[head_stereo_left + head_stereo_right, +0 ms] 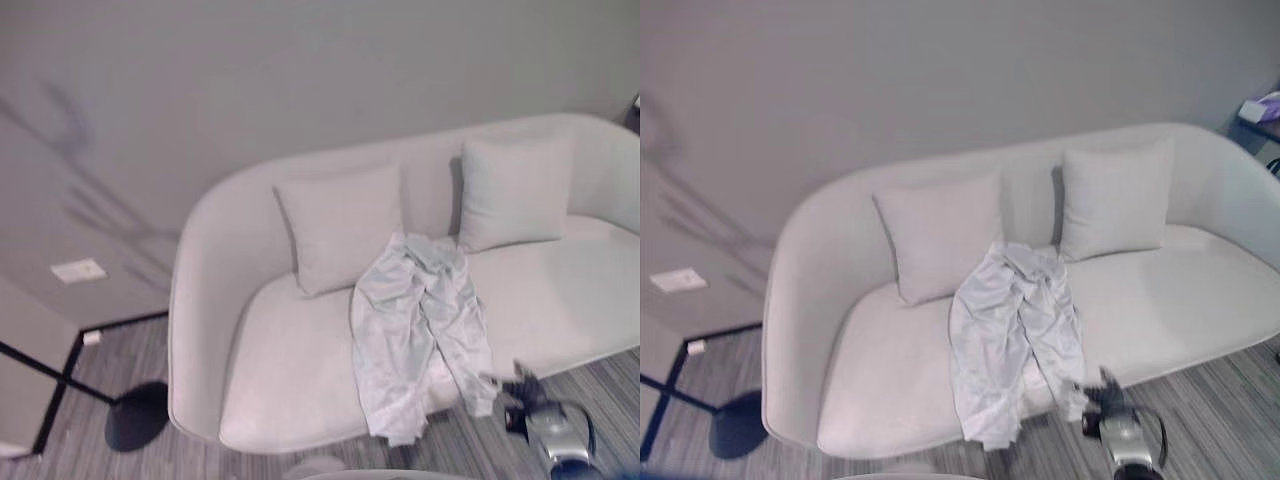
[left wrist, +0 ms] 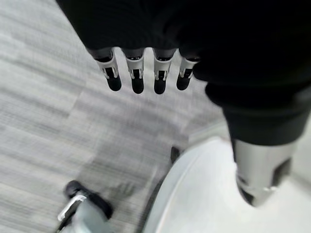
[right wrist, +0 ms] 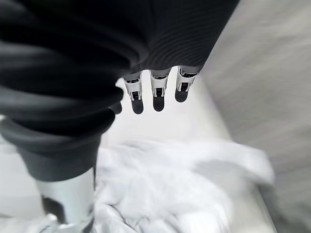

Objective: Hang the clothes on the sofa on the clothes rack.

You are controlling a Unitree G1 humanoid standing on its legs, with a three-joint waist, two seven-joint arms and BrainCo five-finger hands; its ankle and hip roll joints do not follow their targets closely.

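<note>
A pale, shiny garment [image 1: 415,330] lies crumpled on the light sofa [image 1: 280,340], spilling from the seat back over the front edge toward the floor. My right hand [image 1: 524,390] reaches in from the lower right and hovers just off the garment's lower right hem. In its wrist view its fingers [image 3: 154,94] are straight above the white cloth [image 3: 165,189] and hold nothing. My left hand [image 2: 137,80] hangs open over the striped grey floor, away from the garment.
Two square cushions [image 1: 340,228] [image 1: 512,192] lean against the sofa back. A black metal frame [image 1: 55,375] with a round dark base [image 1: 135,415] stands on the floor left of the sofa. A small dark table with a purple item [image 1: 1265,105] is far right.
</note>
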